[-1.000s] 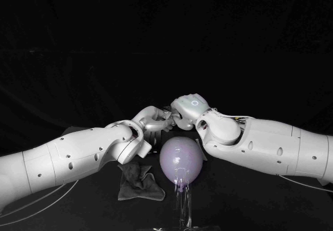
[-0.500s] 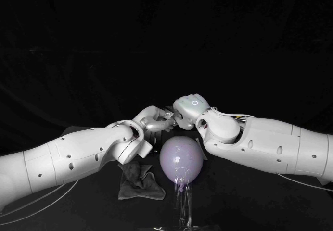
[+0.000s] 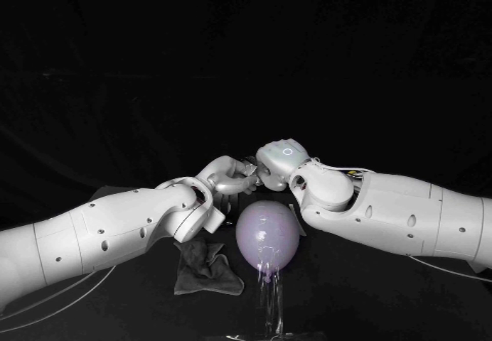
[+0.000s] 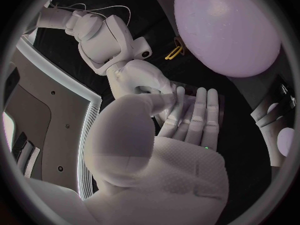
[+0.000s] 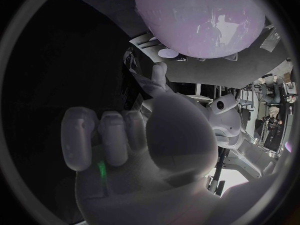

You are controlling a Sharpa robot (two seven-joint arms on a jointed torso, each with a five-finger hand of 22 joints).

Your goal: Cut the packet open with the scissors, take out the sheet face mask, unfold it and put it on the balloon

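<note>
Unmoved, left robot hand (image 3: 227, 177) and right robot hand (image 3: 279, 158) meet beyond the balloon (image 3: 269, 234), their grasp unclear.

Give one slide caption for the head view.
Silver left hand and right hand, close together beyond the oval lilac balloon.

Balloon (image 3: 267, 234), on the robot's side of both hands: pale glossy lilac with small white glints. Left hand (image 3: 231, 177) and right hand (image 3: 279, 159): plain silver-grey; a thin white ring marks the right hand's back and a tiny green dot the left hand's palm side. Left arm (image 3: 102, 234) and right arm (image 3: 410, 217): white with small dark dots. Cloth (image 3: 205, 270), near the left arm: dark grey, unpatterned. Scissors (image 4: 177, 49), beyond the left hand's fingertips: yellow handles. Desk (image 3: 369, 305): black
</note>
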